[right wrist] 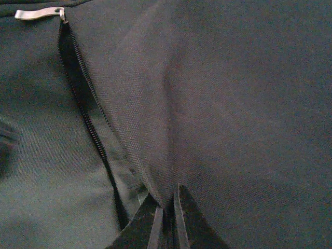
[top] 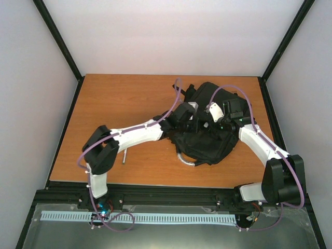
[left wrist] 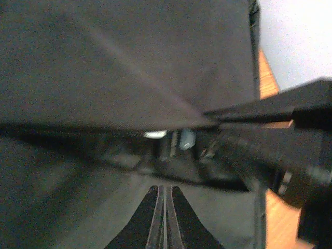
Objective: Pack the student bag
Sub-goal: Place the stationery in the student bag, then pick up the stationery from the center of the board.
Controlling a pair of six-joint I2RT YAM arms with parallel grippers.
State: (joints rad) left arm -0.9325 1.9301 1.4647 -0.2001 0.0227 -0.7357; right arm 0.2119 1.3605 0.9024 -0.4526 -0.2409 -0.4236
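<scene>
White walls and black frame posts close in an orange-brown table point(top: 119, 98), and the student bag point(top: 205, 148) lies slumped on its right-hand half, the grey-silver handle loop point(top: 185, 160) curling out at the near edge. Both arms reach over the bag from either side.

The right claw point(right wrist: 167, 199) is clenched on a raised fold of the black cloth, a ridge of fabric running straight into its tips. Beside that fold the zip point(right wrist: 85, 111) gapes, with the silver zip pull point(right wrist: 37, 13) lying at the far end. The left claw point(left wrist: 164, 188) has its fingers drawn together raised above the bag. Whether cloth is caught between them I cannot tell. Ahead of it a flap hangs lifted over a dark slot, with something pale showing inside.

By my reading, the step in hand is opening the bag — one side of the mouth is pinched up so that things can go in. The next move likely calls for lifting that fold higher and apart from the lower panel, widening the gap. A thin grey stick point(top: 124, 155) lies on the table by the left arm; what it is I cannot make out.
</scene>
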